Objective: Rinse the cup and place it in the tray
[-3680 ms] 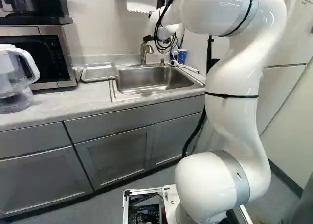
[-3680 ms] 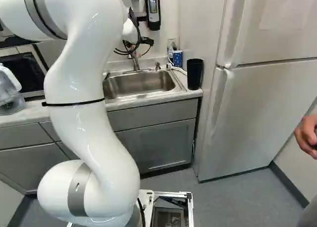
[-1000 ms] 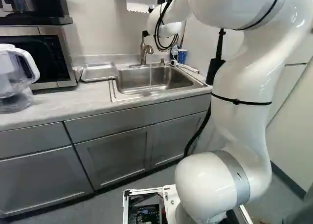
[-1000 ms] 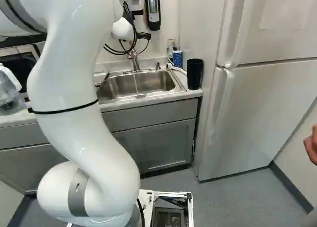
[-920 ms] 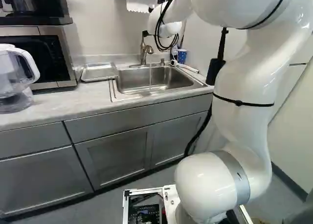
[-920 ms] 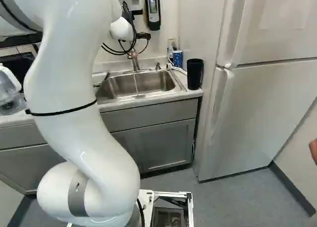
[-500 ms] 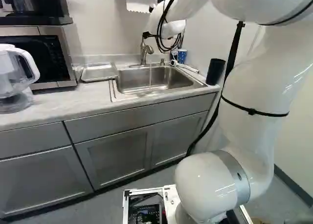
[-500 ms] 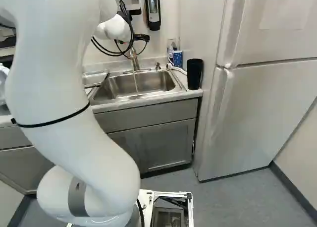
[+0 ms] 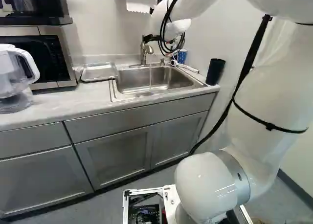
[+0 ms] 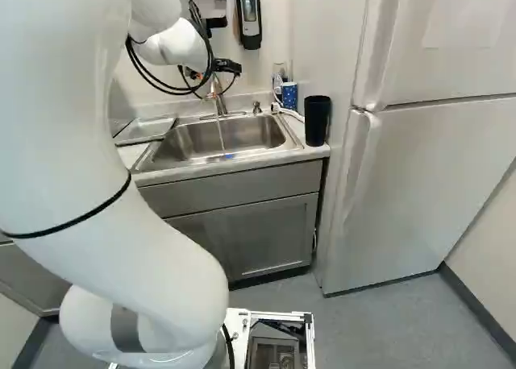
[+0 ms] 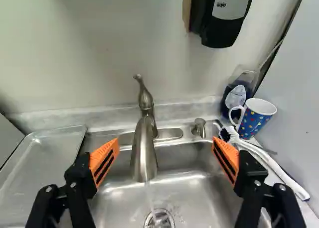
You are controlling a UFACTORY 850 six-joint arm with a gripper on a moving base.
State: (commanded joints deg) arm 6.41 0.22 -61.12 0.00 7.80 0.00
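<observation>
Bright light lays soft glare across the steel sink (image 11: 195, 194).

Rear base views, nearer wrist view, all face the sink (image 9: 129, 79).

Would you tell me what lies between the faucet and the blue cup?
The wrist view shows a short metal fitting, then a brush head beside the cup.

A pitcher (image 9: 11, 76) stands by the microwave (image 9: 55, 57), a refrigerator (image 10: 419, 184) well apart.
</observation>
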